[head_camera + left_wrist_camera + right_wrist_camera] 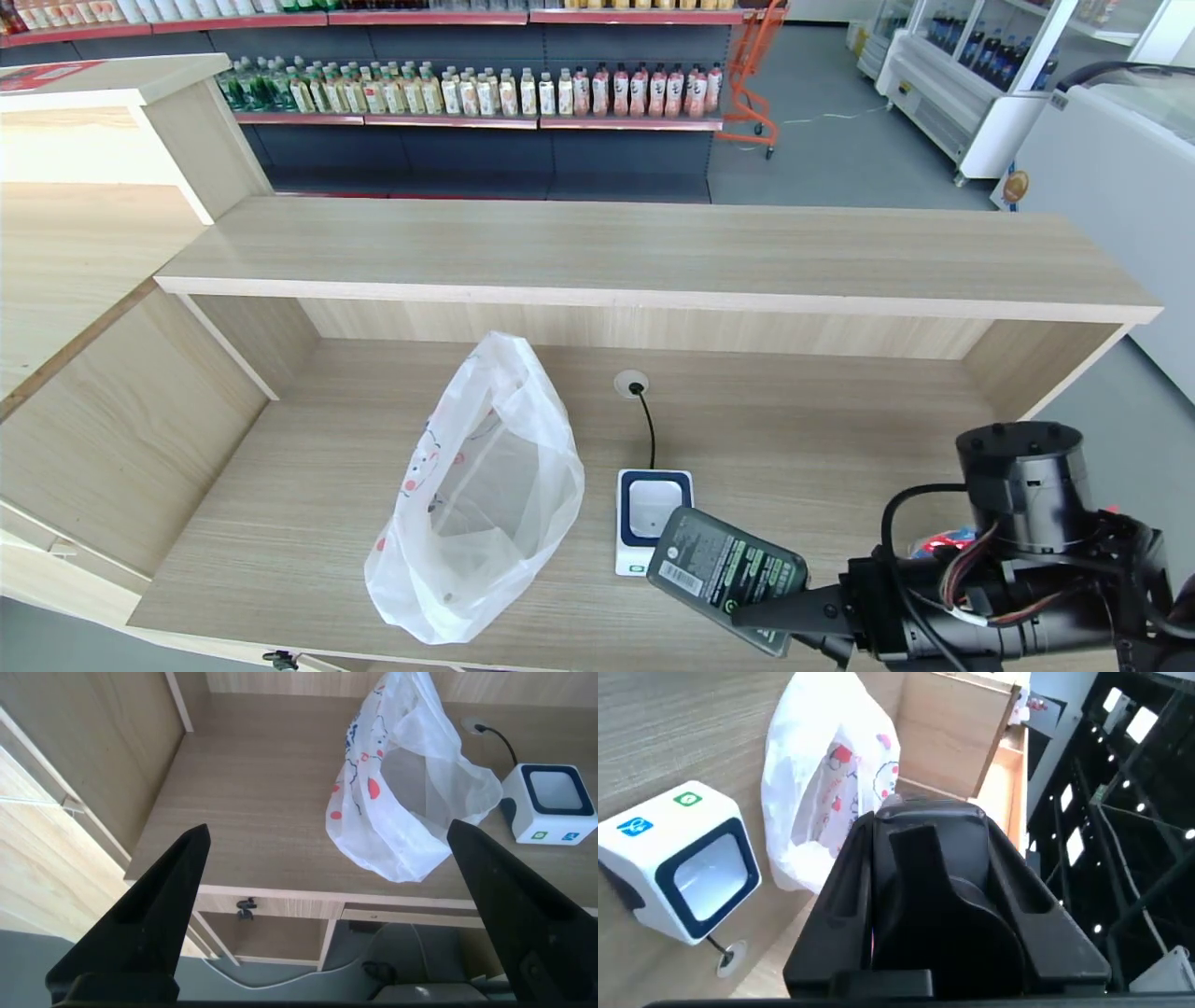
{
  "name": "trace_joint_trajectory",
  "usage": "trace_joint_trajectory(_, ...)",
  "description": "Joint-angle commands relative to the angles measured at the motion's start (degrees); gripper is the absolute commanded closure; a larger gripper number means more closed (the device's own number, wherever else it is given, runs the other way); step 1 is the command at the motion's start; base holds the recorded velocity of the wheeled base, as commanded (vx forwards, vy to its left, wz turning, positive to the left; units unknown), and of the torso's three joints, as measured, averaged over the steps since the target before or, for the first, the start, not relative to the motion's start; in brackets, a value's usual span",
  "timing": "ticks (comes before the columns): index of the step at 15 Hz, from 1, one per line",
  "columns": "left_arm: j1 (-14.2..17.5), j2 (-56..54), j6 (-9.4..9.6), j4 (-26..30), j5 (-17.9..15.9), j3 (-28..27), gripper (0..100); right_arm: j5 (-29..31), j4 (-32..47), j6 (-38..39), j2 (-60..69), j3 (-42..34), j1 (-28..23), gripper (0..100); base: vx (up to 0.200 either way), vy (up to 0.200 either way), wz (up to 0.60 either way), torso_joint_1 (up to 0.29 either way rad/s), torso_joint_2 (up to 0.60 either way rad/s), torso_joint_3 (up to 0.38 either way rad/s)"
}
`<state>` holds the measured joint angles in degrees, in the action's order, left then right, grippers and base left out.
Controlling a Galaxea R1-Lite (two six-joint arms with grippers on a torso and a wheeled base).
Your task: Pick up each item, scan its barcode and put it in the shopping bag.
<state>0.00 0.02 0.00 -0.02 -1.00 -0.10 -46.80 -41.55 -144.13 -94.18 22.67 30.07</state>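
Observation:
A dark green pouch (726, 567) with a white barcode label hangs tilted just over the front right corner of the white barcode scanner (652, 509), label side up. My right gripper (777, 618) is shut on the pouch's lower end, coming in from the right. The translucent shopping bag (485, 495) with red prints stands open to the left of the scanner. In the left wrist view my left gripper (327, 924) is open and empty, held off the counter's front edge, with the bag (402, 784) and scanner (551, 803) beyond it. The right wrist view shows the scanner (687, 863) and bag (827, 784) below my right gripper (929, 831).
The scanner's black cable runs to a grommet (631, 383) at the back of the counter (308, 504). A raised shelf (653, 252) and side walls box the counter in. A red and blue packet (943, 539) lies behind my right arm.

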Motion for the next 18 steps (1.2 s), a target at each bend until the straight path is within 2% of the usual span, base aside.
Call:
trace_joint_trajectory(1, 0.00, -0.02, 0.00, 0.02, 0.03, 0.01, 0, -2.16, -3.02, -1.07, -4.60, 0.26, 2.18, 100, 0.000, 0.000, 0.00, 0.000, 0.00, 0.000)
trace_joint_trajectory(5, 0.00, -0.02, 0.00, 0.02, -0.06, 0.01, 0, -7.17, -8.29, -1.07, -4.52, 1.41, 2.97, 100, 0.000, 0.000, 0.00, 0.000, 0.00, 0.000)
trace_joint_trajectory(18, 0.00, -0.02, 0.00, -0.06, -0.06, 0.01, 0, -8.48, -8.11, -2.38, -3.99, 0.97, 2.97, 100, 0.000, 0.000, 0.00, 0.000, 0.00, 0.000)
